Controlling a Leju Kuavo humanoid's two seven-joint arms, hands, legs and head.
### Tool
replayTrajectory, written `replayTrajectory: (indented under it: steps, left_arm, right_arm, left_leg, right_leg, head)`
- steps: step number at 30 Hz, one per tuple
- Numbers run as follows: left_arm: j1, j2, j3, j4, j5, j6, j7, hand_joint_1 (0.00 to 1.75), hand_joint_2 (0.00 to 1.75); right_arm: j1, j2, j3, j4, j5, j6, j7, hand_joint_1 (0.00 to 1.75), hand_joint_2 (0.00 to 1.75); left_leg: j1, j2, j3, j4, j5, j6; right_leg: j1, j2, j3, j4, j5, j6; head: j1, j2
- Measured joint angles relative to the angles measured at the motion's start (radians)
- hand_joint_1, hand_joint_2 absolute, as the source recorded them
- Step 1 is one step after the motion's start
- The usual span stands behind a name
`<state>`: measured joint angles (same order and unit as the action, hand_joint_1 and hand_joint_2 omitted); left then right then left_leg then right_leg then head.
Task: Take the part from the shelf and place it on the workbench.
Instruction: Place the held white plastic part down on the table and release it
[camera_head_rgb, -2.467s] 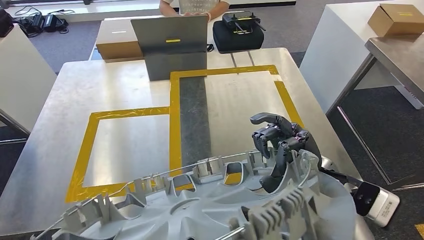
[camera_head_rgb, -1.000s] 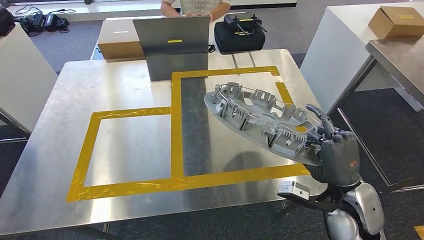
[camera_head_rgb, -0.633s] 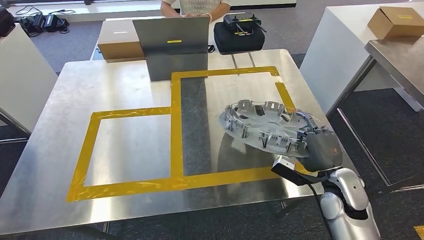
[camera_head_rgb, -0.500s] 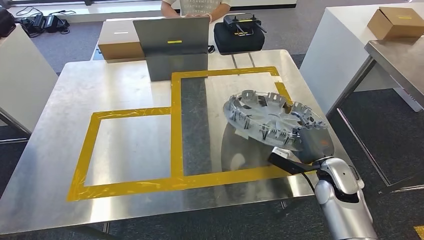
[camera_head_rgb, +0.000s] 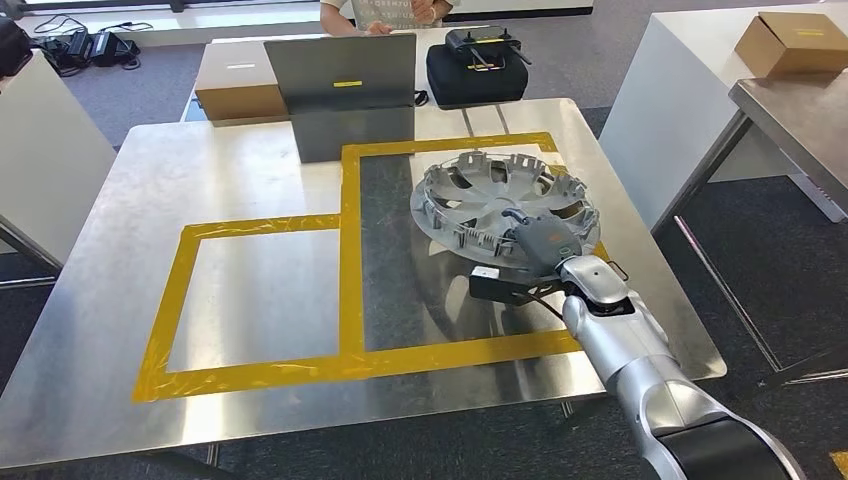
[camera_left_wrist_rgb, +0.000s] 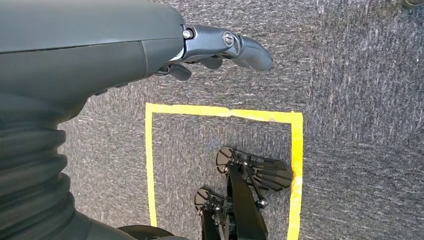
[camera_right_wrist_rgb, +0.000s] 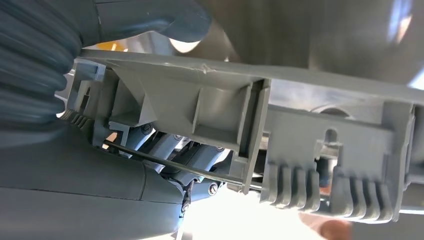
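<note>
The metal desk (camera_head_rgb: 250, 180) takes up most of the room in front of the robot, its top marked with two yellow tape frames (camera_head_rgb: 345, 260): a lower one on the left and a taller one on the right that share a side. Behind the desk stands a second surface carrying a grey folded panel (camera_head_rgb: 340, 72), a brown cardboard box (camera_head_rgb: 232, 95) beside it and a black case (camera_head_rgb: 472, 70) with a controller on top; a person (camera_head_rgb: 385, 12) is at the far edge there.

The part (camera_head_rgb: 500, 195), a round grey plastic disc with spokes and a ring of clips around its rim (it looks like a wheel cover), is held over the right-hand tape frame, toward its far right corner. It is up in the air, clear above the desk. The silver right arm reaches in from the near right corner, and the right hand (camera_head_rgb: 540, 238) grips the part's near rim. The right wrist view confirms it, with the thumb (camera_right_wrist_rgb: 150, 17) lying over one face of the rim and the darker fingers (camera_right_wrist_rgb: 175, 150) curled under the ribbed edge.

The left hand (camera_left_wrist_rgb: 220, 47) hangs over grey carpet (camera_left_wrist_rgb: 350, 75) marked with a yellow tape rectangle (camera_left_wrist_rgb: 295, 150), fingers loosely extended and holding nothing.
</note>
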<state>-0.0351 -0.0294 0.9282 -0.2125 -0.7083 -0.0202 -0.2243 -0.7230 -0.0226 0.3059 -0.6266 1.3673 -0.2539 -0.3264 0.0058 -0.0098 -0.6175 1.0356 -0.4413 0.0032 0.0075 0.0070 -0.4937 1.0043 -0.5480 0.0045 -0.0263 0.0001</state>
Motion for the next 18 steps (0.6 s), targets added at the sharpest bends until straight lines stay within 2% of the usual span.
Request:
replayTrajectory:
  steps: [8,12,16,18]
  left_arm:
    - [-0.004,0.000,0.022,0.000,0.000,0.008,-0.007,0.00,1.75]
    - [-0.007,0.000,0.022,0.001,0.000,0.007,-0.007,0.00,1.75]
    - [-0.008,-0.001,0.022,0.001,-0.001,-0.004,-0.006,0.00,1.75]
    - [-0.008,-0.001,0.023,0.001,-0.003,-0.009,-0.006,0.00,1.75]
  right_arm:
    - [-0.101,0.121,0.115,0.115,0.006,0.058,-0.013,1.75,1.75]
    - [-0.124,0.165,0.146,0.141,0.003,0.076,-0.012,1.75,1.75]
    - [-0.134,0.187,0.162,0.161,-0.012,0.078,-0.008,0.00,0.00]
    - [-0.136,0.190,0.170,0.170,-0.024,0.079,-0.002,0.00,0.00]
  left_leg:
    - [0.001,0.001,0.000,-0.002,0.001,-0.002]
    - [0.001,0.001,0.000,-0.002,0.002,-0.002]
    - [0.001,0.000,0.000,-0.002,0.002,-0.002]
    - [0.001,0.000,0.000,-0.002,0.002,-0.002]
  right_leg:
    - [0.000,0.001,-0.002,0.000,0.001,-0.002]
    - [0.000,0.000,-0.002,0.000,0.001,-0.002]
    - [0.000,0.000,-0.002,0.000,0.001,-0.002]
    - [0.000,0.000,-0.002,0.000,0.001,-0.002]
  head:
    - [0.000,0.000]
    - [0.000,0.000]
    - [0.000,0.000]
    - [0.000,0.000]
